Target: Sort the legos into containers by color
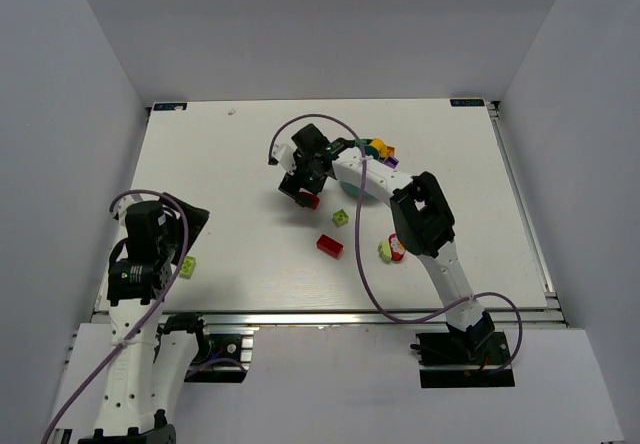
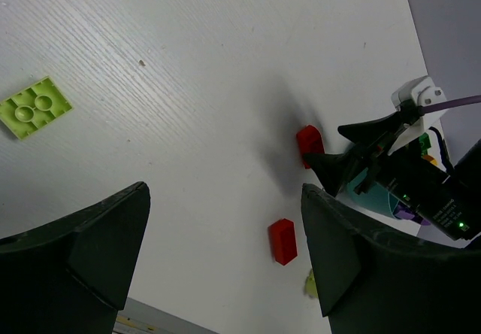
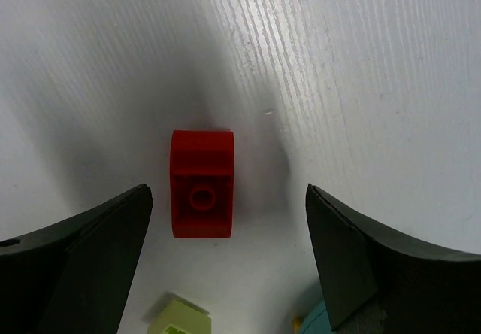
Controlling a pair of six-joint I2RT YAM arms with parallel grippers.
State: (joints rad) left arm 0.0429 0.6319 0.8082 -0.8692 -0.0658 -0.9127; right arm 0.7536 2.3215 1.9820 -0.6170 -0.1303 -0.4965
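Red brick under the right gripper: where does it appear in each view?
Top external: the red brick lies near the centre, beneath the right gripper.
Left wrist: the red brick is right of centre, beside the black jaws.
Right wrist: the red brick is central, between the open jaws.
Shared landmark: the right gripper.

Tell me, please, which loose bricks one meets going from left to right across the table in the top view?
Lime plate → far red brick → near red brick → small lime brick → lime and red cluster.
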